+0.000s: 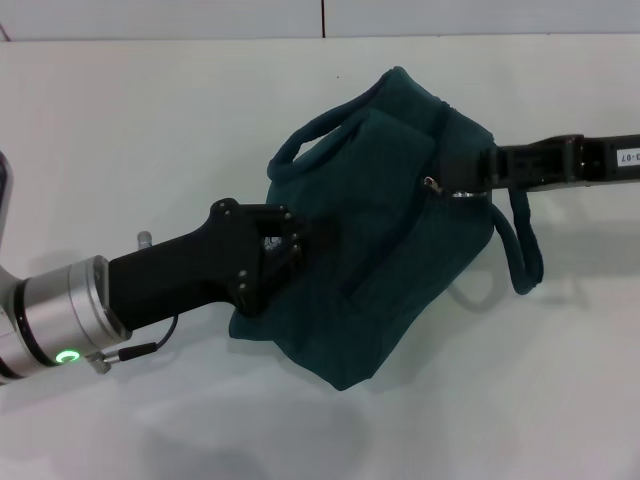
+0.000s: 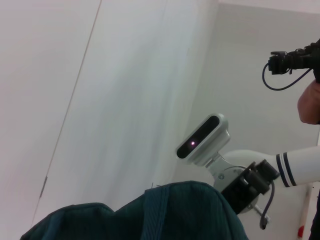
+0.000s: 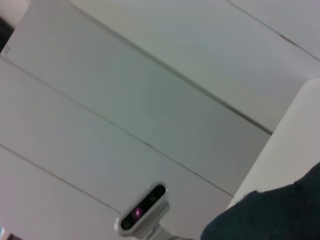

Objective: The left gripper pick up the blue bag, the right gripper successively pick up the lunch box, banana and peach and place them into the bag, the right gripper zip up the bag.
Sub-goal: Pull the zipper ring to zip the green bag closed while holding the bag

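In the head view the blue bag (image 1: 400,230) is a dark teal tote hanging above the white table (image 1: 150,120), and its top looks closed. My left gripper (image 1: 292,246) comes in from the lower left and is shut on the fabric of the bag's left side. My right gripper (image 1: 462,172) reaches in from the right at the bag's upper edge, shut on the metal zipper pull (image 1: 458,192). One loop handle (image 1: 525,245) dangles on the right. Bag fabric (image 2: 170,215) fills the bottom of the left wrist view and a corner of the right wrist view (image 3: 280,215). The lunch box, banana and peach are out of view.
The table spreads around and below the bag, with a wall seam (image 1: 323,18) at its far edge. The robot's right wrist camera (image 2: 202,140) shows in the left wrist view. A person's hand (image 2: 309,102) beside a cabled black device sits at that view's edge.
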